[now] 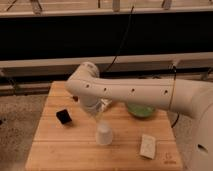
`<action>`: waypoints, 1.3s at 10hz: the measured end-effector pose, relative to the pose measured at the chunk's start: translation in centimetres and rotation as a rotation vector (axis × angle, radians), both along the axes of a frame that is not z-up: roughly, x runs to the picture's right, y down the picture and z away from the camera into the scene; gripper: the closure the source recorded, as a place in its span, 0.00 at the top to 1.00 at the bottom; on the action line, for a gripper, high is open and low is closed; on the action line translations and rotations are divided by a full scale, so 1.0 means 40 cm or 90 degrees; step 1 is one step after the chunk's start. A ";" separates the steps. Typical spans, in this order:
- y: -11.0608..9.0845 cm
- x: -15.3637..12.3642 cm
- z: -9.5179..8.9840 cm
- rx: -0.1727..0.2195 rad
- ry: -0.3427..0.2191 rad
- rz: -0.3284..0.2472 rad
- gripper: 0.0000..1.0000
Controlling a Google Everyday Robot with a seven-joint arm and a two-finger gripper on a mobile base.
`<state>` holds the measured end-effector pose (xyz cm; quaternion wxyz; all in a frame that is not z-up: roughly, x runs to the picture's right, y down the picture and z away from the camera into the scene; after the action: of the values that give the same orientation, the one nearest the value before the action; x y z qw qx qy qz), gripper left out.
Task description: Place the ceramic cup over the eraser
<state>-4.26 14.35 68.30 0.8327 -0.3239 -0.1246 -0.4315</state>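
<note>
On the wooden table [50, 150], the ceramic cup [104, 135] is stood narrow end up at the eraser's [64, 117] four o'clock, apart from it. The gripper [99, 120] is held above the cup's top; whether it is clamped cannot be told.

Stood on speckled floor [15, 125]: a wooden table [55, 155]. Carried the eraser [63, 116] at left, a small red object [75, 98] behind it, a green bowl [140, 108] at right rear, a flat white block [147, 146] at right front. Held the ceramic cup [104, 134] near the middle, well apart from the eraser. Found the gripper [99, 118] just above the cup.
</note>
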 end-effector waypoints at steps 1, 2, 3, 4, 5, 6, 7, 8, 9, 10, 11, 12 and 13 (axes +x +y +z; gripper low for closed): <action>0.003 0.002 0.012 0.002 -0.002 0.002 0.60; 0.006 0.000 0.012 0.001 -0.005 0.005 0.70; 0.007 0.019 0.003 -0.001 -0.002 0.011 0.77; 0.013 0.048 -0.003 -0.003 0.004 0.015 0.80; 0.018 0.071 -0.004 -0.001 0.007 0.023 0.80; 0.026 0.086 -0.001 0.005 0.005 0.032 0.80; 0.036 0.094 0.003 0.013 -0.002 0.041 0.80; 0.047 0.104 0.007 0.019 -0.003 0.047 0.80; 0.056 0.110 0.008 0.023 -0.004 0.052 0.80; 0.074 0.103 0.012 0.028 -0.009 0.056 0.80; 0.088 0.102 0.018 0.033 -0.007 0.054 0.80; 0.096 0.102 0.020 0.034 -0.005 0.055 0.80; 0.113 0.097 0.030 0.036 -0.002 0.048 0.80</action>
<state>-0.38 18.88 69.51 0.8572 -0.2944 -0.1260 -0.4034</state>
